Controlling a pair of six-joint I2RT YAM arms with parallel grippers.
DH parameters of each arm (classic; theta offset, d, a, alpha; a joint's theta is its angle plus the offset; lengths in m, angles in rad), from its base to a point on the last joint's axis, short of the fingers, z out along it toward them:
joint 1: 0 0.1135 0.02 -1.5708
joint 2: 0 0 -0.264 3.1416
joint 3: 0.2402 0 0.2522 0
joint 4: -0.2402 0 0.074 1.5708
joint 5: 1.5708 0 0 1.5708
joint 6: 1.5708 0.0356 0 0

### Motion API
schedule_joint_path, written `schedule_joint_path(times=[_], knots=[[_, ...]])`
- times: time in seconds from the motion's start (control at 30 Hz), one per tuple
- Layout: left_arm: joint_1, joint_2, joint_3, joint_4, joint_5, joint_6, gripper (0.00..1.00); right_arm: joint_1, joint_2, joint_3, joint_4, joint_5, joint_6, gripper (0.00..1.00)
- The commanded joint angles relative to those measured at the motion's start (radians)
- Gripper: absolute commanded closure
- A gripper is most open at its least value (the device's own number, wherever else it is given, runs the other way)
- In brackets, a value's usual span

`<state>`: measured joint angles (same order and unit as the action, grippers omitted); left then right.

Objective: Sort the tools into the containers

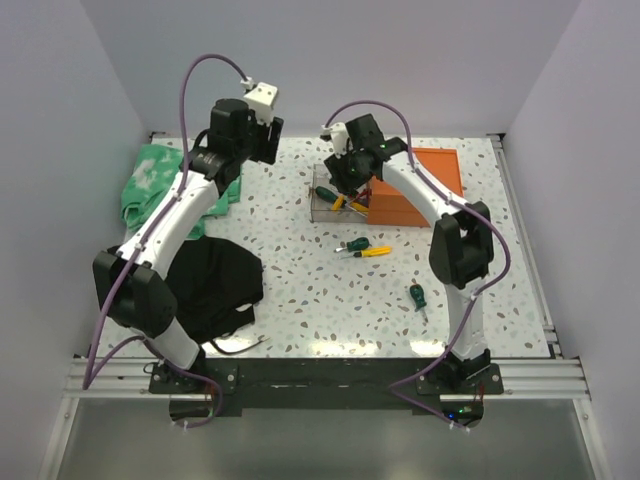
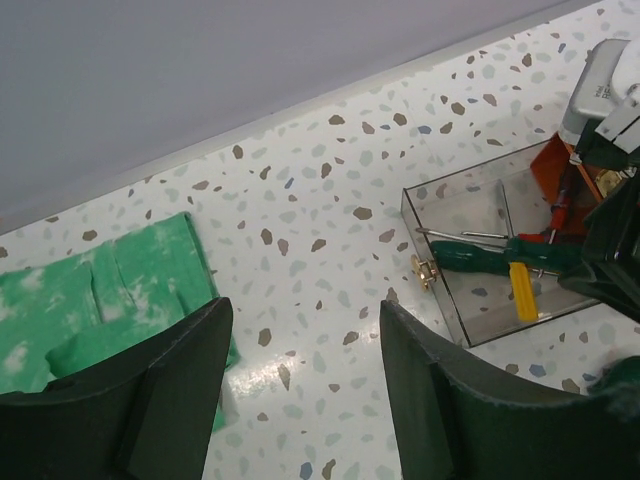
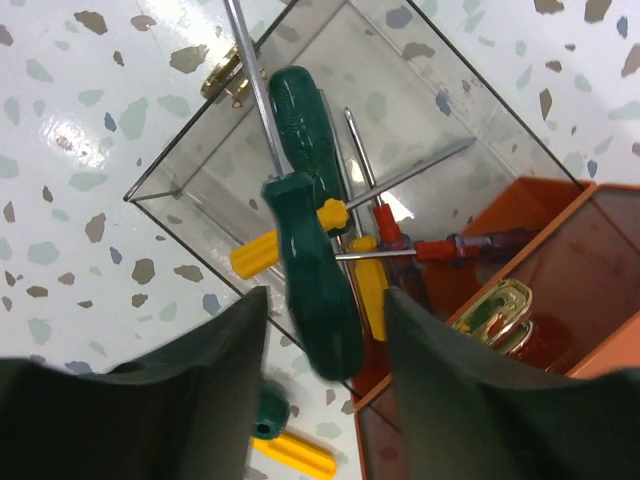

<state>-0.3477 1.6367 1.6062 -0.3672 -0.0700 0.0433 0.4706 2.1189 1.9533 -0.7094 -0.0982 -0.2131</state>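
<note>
The orange mini chest (image 1: 420, 185) stands at the back right with one clear drawer (image 1: 335, 205) pulled out to the left. My right gripper (image 3: 325, 340) hangs over that drawer, open. A green-handled screwdriver (image 3: 315, 260) lies between its fingers with a gap on both sides, its shaft pointing left over the drawer's wall. The drawer (image 3: 200, 170) holds another green screwdriver (image 3: 300, 110), yellow ones (image 3: 265, 252) and two red ones (image 3: 400, 240). My left gripper (image 2: 305, 380) is open and empty above bare table, left of the drawer (image 2: 480, 215).
A green and a yellow screwdriver (image 1: 365, 248) lie mid-table, and a stubby green one (image 1: 418, 297) lies nearer the front. A green cloth (image 1: 150, 185) lies at the back left and a black cloth (image 1: 215, 285) in front of it.
</note>
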Motion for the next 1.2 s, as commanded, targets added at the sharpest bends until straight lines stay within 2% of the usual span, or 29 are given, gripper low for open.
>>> schedule_joint_path(times=[0.0, 0.1, 0.2, 0.23, 0.3, 0.37, 0.43, 0.5, 0.63, 0.8, 1.17], knots=[[0.004, 0.026, 0.038, 0.022, 0.064, -0.023, 0.34, 0.026, -0.089, -0.013, 0.039, 0.086, 0.089, 0.38], [0.006, 0.038, 0.044, 0.022, 0.090, -0.031, 0.34, 0.037, -0.115, -0.008, 0.054, 0.074, 0.083, 0.34], [0.006, 0.038, 0.044, 0.024, 0.108, -0.036, 0.34, 0.037, -0.187, -0.045, 0.047, -0.095, -0.014, 0.35], [0.006, 0.038, 0.044, 0.024, 0.114, -0.036, 0.34, 0.036, -0.244, -0.100, 0.036, -0.192, -0.099, 0.35], [0.006, 0.040, 0.041, 0.027, 0.122, -0.036, 0.34, 0.036, -0.308, -0.180, 0.015, -0.282, -0.201, 0.36], [0.006, 0.044, 0.041, 0.028, 0.136, -0.036, 0.34, 0.036, -0.409, -0.338, 0.008, -0.372, -0.359, 0.36], [0.004, 0.048, 0.038, 0.030, 0.154, -0.036, 0.34, 0.036, -0.459, -0.469, -0.024, -0.388, -0.524, 0.36], [0.006, 0.054, 0.040, 0.031, 0.170, -0.036, 0.34, 0.036, -0.482, -0.523, -0.079, -0.380, -0.660, 0.37], [0.006, 0.060, 0.034, 0.031, 0.210, -0.036, 0.34, 0.037, -0.465, -0.638, -0.150, -0.305, -0.822, 0.39], [0.006, 0.055, 0.024, 0.030, 0.216, -0.036, 0.34, 0.023, -0.436, -0.725, -0.045, -0.219, -0.890, 0.38], [0.004, 0.060, 0.018, 0.033, 0.216, -0.036, 0.34, -0.088, -0.269, -0.623, -0.068, -0.201, -0.962, 0.39]])
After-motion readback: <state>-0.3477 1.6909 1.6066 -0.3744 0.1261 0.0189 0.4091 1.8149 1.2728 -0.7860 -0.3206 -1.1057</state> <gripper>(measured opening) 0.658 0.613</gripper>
